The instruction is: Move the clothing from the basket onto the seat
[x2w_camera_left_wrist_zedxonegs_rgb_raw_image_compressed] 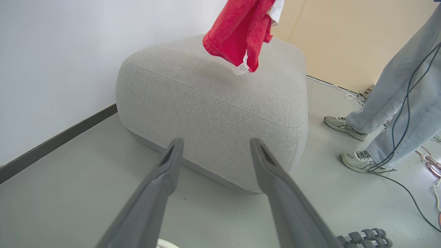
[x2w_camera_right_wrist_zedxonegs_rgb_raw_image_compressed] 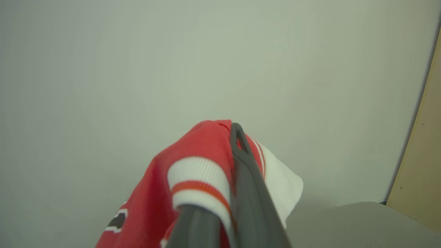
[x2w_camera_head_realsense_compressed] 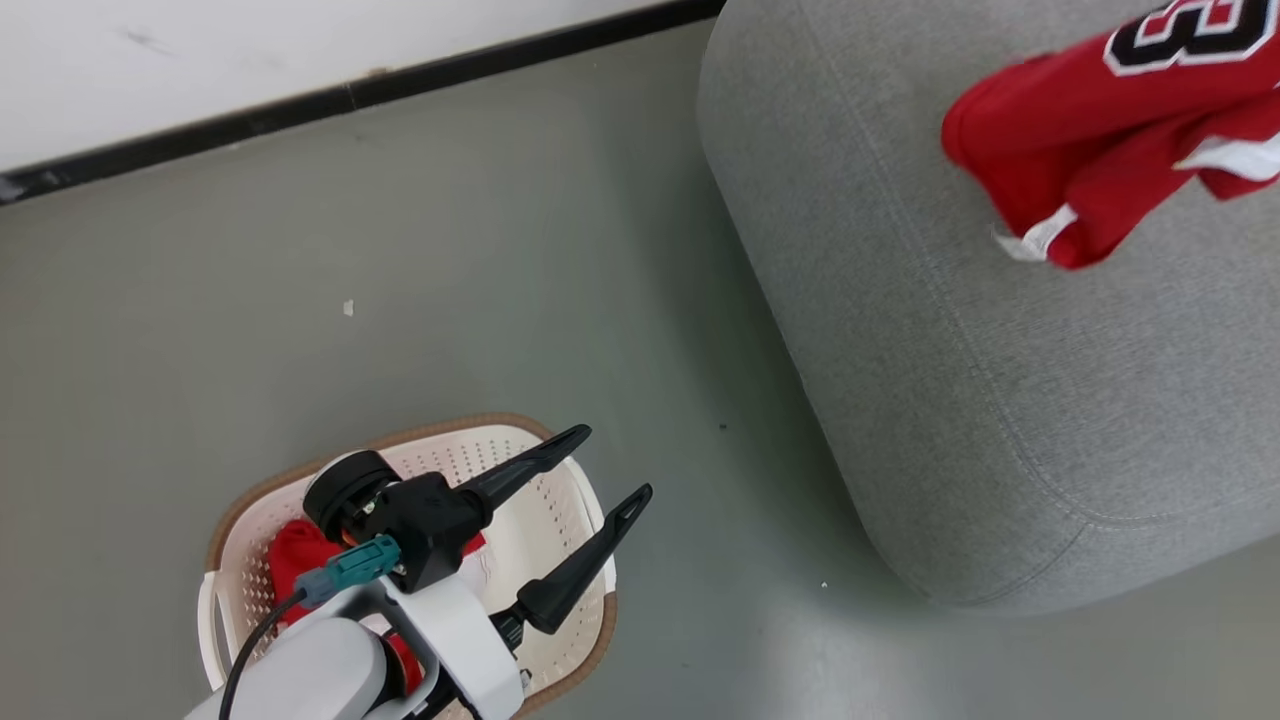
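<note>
The red jersey hangs over the grey seat, part of its black-and-white number showing. My right gripper is shut on the jersey at a white-and-red ribbed band. From the left wrist view the jersey dangles just above the seat's top. My left gripper stands open over the cream basket, nothing between its fingers. Red cloth lies inside the basket, mostly hidden under my left wrist.
A person's legs in jeans and sneakers stand right of the seat, with cables trailing on the floor. A black roller wheel shows close by. A white wall with dark baseboard runs behind. Grey floor separates basket and seat.
</note>
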Motion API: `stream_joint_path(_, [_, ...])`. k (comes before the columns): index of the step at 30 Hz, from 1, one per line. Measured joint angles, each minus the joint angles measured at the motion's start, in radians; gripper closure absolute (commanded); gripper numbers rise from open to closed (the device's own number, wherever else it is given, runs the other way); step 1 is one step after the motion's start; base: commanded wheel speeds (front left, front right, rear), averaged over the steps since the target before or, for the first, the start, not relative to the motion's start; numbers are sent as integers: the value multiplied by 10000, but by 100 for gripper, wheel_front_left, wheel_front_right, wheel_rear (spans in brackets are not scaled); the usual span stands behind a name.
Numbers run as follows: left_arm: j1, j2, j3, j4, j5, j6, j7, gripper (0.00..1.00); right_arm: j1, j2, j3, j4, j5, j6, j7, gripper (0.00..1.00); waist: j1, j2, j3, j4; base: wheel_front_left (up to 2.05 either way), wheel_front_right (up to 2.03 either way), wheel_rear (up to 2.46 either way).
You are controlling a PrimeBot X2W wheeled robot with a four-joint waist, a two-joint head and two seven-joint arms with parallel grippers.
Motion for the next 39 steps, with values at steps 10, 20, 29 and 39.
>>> stream_joint_path(10, [-15, 389, 259, -637, 33, 134, 253, 0, -334, -276, 535, 1049, -157, 0, 0, 100, 0, 0, 866, 253, 0, 0, 0])
stream_joint_path(20, [-293, 677, 462, -1016, 102, 134, 397, 0, 36, 360, 506, 2188, -215, 0, 0, 100, 0, 0, 1610, 436, 0, 0, 0])
stream_joint_path(29, [-630, 874, 629, -1225, 171, 121, 378, 0, 352, 667, 913, 3954, -888, 0, 2, 99, 0, 0, 2075, 405, 0, 0, 0])
stream_joint_path(39, [-629, 832, 617, -1087, 167, 104, 176, 0, 500, 905, 1348, 4554, -1083, 0, 2, 0, 0, 0, 1828, 332, 0, 0, 0])
